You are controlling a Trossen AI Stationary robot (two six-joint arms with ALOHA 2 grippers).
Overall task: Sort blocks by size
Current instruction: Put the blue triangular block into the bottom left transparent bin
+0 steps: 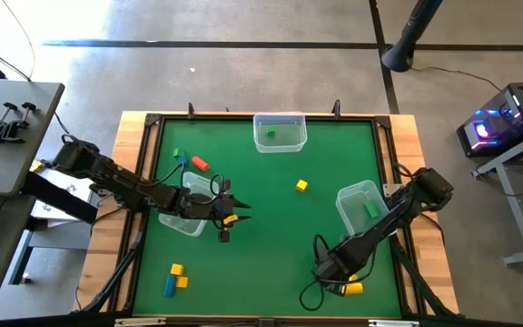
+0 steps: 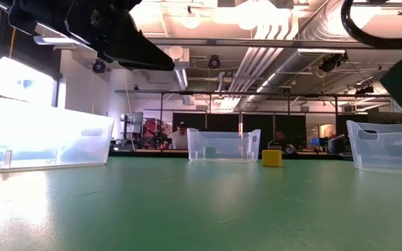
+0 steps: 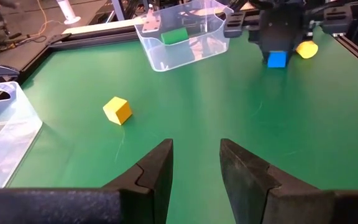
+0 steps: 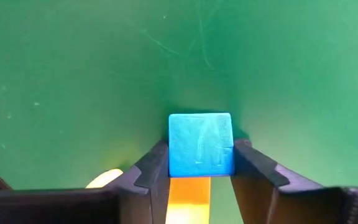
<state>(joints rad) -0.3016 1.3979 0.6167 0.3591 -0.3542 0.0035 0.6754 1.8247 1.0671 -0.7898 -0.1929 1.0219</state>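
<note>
My right gripper is low near the table's near edge, shut on a small blue cube, which also shows in the left wrist view. A yellow block lies just beside it. My left gripper is open and empty, above the mat beside the left clear bin. A yellow cube rests on the mat mid-table. Green, blue and red blocks lie at the far left. Yellow and blue blocks lie at the near left. My right gripper pinches the blue cube's two opposite sides between its two fingers. The fingers point almost straight down. The cube sits level, close to the green mat; I cannot tell whether it rests on it.
A clear bin at the far edge holds a green block. A clear bin at the right holds another green block. Black rails edge the green mat. In the low view, the three bins and the yellow cube stand on the mat.
</note>
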